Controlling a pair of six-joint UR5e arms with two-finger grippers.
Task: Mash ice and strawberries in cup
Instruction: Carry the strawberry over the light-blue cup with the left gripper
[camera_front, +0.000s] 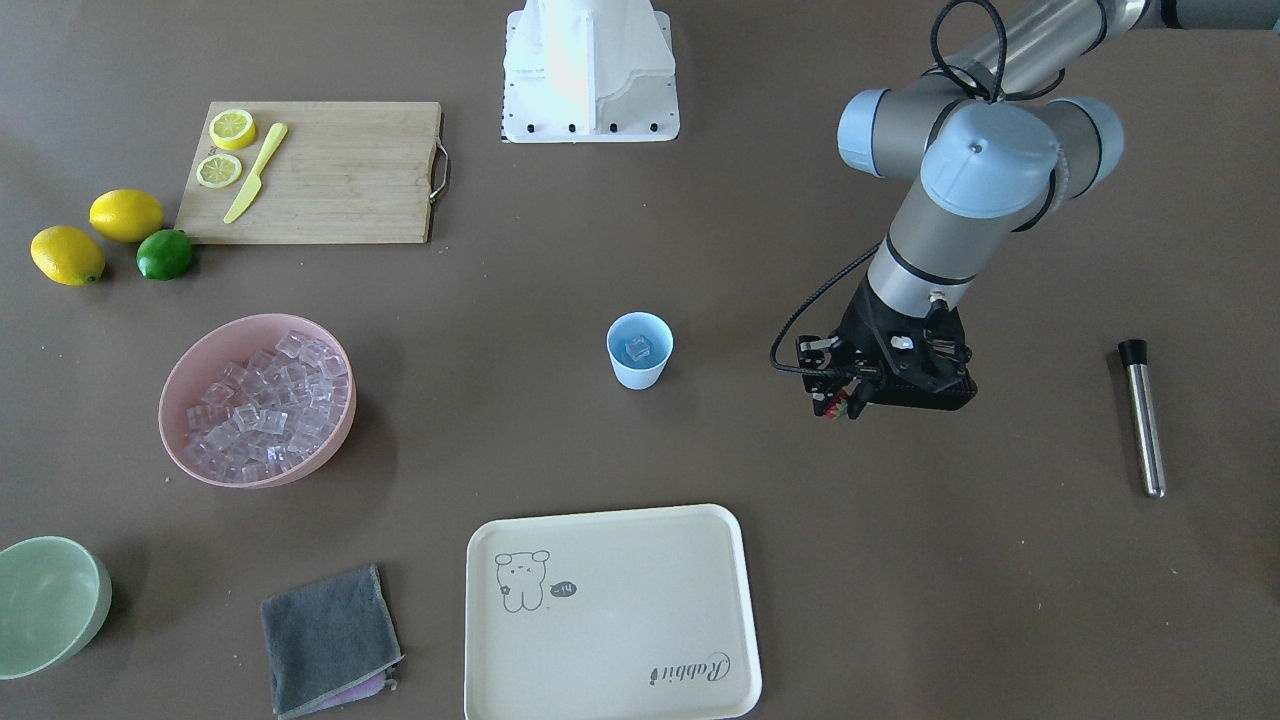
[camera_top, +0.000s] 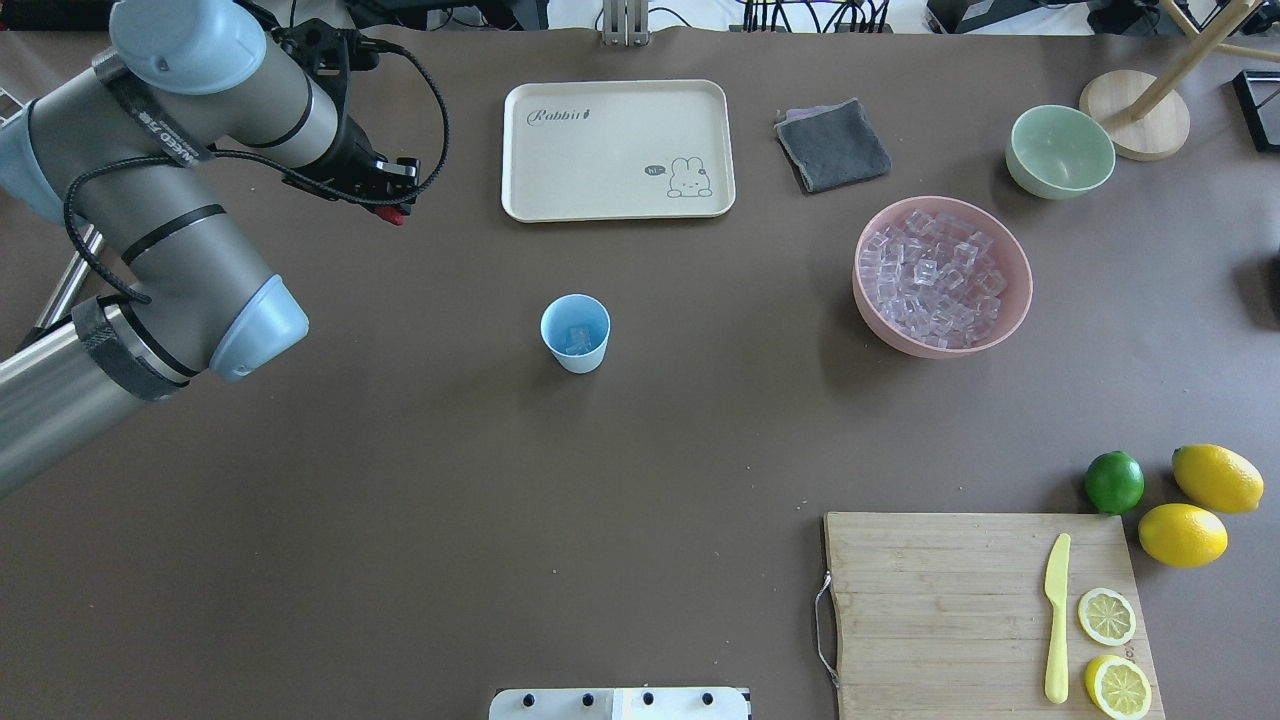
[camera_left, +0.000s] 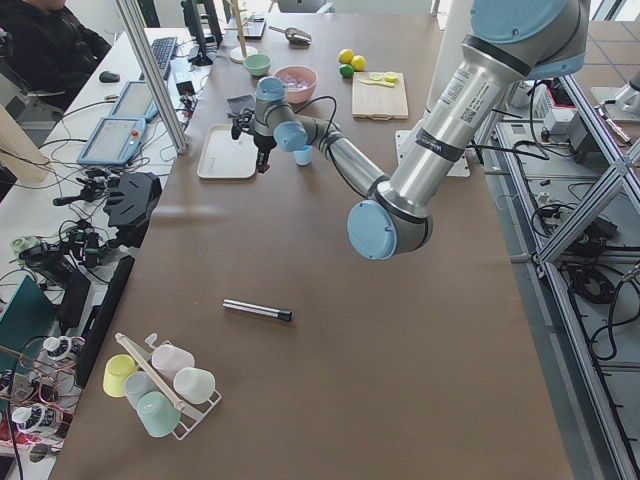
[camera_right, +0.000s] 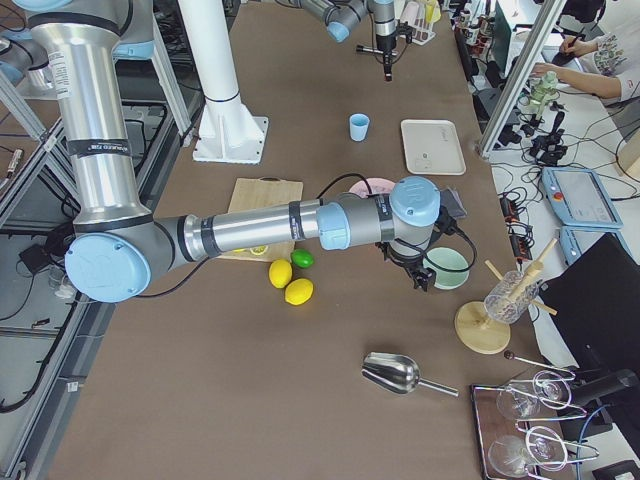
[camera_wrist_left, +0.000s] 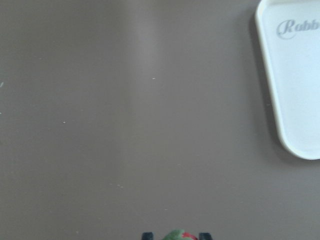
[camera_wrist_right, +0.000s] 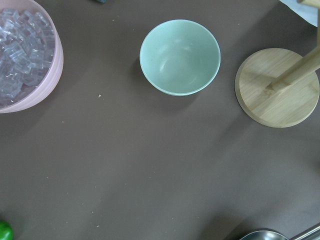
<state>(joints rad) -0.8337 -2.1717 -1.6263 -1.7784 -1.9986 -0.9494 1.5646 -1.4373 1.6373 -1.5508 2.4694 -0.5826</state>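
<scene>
Wrist view: your left gripper (camera_wrist_left: 175, 236) pinches strawberry (camera_wrist_left: 175, 234); overhead shows only red. Right gripper (camera_right: 417, 278): can't tell. Tray (camera_wrist_left: 300, 75) beside, cup (camera_top: 575, 333) apart.

We record a dull brown surface (camera_front: 900, 560), a light blue cup (camera_front: 638, 372), clear glassy ice (camera_front: 265, 405), a red strawberry (camera_wrist_left: 176, 236) with green cap, a pink bowl (camera_front: 200, 365), a pale green bowl (camera_front: 40, 600), and a cream tray (camera_front: 640, 600) printed with a grey animal drawing and script.
</scene>
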